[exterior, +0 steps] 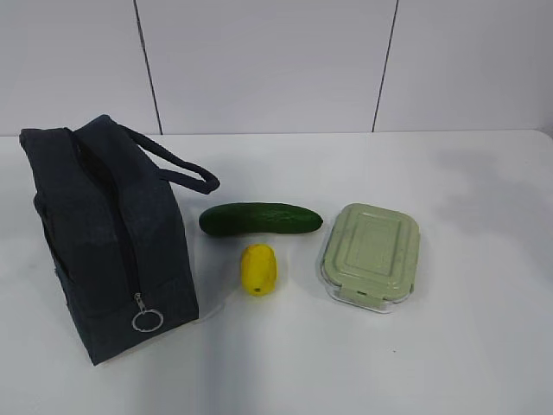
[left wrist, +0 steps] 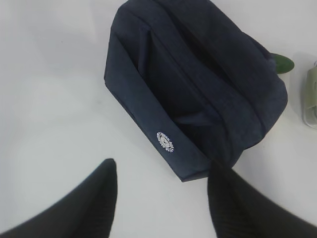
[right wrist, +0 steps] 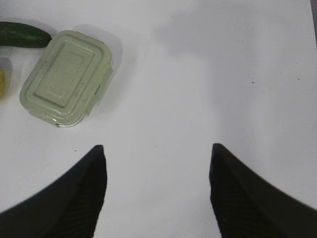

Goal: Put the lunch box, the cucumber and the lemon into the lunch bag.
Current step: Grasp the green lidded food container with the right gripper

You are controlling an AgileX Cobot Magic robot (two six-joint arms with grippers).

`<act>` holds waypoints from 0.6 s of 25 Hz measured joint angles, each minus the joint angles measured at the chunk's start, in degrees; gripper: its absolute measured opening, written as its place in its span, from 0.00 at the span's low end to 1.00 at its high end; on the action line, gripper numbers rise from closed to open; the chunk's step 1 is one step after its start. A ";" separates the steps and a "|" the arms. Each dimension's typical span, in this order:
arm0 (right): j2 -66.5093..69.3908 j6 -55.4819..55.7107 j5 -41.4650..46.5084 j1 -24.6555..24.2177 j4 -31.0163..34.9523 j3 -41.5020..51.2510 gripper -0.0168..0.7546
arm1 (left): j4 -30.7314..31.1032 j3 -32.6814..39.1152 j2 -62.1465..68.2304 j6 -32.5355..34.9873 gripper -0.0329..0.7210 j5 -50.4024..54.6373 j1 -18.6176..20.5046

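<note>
The navy lunch bag (exterior: pixel 108 238) stands at the left of the white table, its zipper open with the silver ring pull (exterior: pixel 147 321) hanging at the near end. To its right lie the dark green cucumber (exterior: pixel 260 218), the yellow lemon (exterior: pixel 258 269) and the sage-green lunch box (exterior: pixel 371 253). No arm shows in the exterior view. My left gripper (left wrist: pixel 162 168) hovers open above the table just short of the lunch bag (left wrist: pixel 198 84). Well right of the lunch box (right wrist: pixel 67 78), my right gripper (right wrist: pixel 157 151) hangs open over bare table.
A white tiled wall (exterior: pixel 276 60) runs behind the table's far edge. The cucumber tip (right wrist: pixel 22 33) and a sliver of lemon (right wrist: pixel 2 82) show at the left border of the right wrist view.
</note>
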 joint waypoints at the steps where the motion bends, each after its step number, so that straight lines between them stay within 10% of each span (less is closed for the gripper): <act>1: 0.00 0.00 0.00 0.00 0.00 0.00 0.67 | 0.00 0.00 0.00 0.00 0.61 0.00 0.00; 15: 0.83 0.00 0.00 0.00 0.30 0.00 0.67 | -1.78 0.00 0.84 0.00 0.61 0.00 0.00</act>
